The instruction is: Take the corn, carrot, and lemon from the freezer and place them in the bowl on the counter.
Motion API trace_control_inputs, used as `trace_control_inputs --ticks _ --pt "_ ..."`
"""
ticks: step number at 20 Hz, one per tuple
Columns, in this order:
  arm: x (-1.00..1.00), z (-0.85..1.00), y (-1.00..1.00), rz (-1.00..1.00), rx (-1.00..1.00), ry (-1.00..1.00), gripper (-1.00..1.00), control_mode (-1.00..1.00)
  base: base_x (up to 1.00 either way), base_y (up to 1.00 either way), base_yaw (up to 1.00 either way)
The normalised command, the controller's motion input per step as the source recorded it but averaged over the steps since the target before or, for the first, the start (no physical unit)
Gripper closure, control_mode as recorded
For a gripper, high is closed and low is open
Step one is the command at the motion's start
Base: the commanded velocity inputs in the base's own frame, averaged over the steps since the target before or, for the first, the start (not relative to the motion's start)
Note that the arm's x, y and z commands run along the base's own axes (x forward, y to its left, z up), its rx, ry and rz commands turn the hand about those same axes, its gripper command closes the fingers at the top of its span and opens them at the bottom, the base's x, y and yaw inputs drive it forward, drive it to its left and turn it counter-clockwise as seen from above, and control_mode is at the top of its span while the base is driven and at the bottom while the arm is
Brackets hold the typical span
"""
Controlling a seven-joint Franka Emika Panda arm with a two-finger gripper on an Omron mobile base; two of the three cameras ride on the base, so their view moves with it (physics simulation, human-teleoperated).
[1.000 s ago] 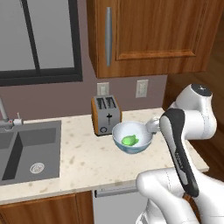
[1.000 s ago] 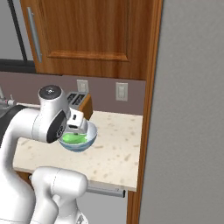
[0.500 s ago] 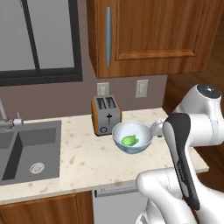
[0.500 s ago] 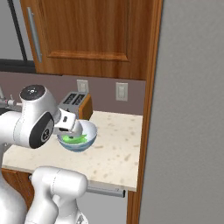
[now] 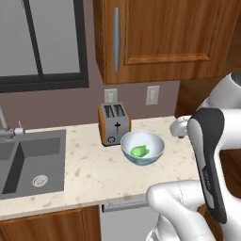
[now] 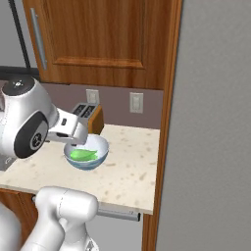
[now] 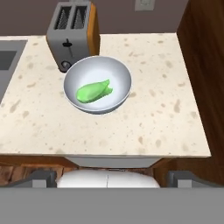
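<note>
A: Largest first: what occupies the right of the right base view?

B: The plain grey freezer point(image 6: 211, 122), cut off by the right and bottom edges; its handle and shelves are out of frame, so the carrot and lemon cannot be placed from these views.

A: And the broad pale surface?

B: The counter point(image 7: 166, 109), beige and speckled, spans the middle of the hand view. Its front edge runs across the lower part; the cabinet fronts below are largely masked.

A: Next in size?

B: The toaster point(image 7: 72, 33), upper left of the hand view, stands just behind the bowl, close but seemingly not touching. Its top is fully in view.

A: The bowl?

B: The bowl point(image 7: 120, 74), white, sits left of centre on the counter, upright, probably so an item can be dropped in from above. Its patterned outside is hard to make out.

A: Its contents?

B: The corn point(image 7: 93, 91), a bright green lump with pointed husk tips, lies on the bowl's floor: one of three items delivered, by my judgement.

A: And the gripper?

B: The gripper point(image 7: 112, 179), at the bottom of the hand view, has its fingers spread wide with nothing between them. It hangs above the counter's front edge, apparently free for the next fetch.
</note>
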Motion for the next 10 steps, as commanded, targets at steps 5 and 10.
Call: trace_control_inputs --ticks 5,10 --pt "-0.48 0.37 0.0 -0.01 -0.01 -0.04 -1.0 -1.0 0.0 0.0 0.0" --pt "-0.44 0.3 0.0 -0.02 0.0 -0.02 -1.0 -1.0 0.0 0.0 0.0"
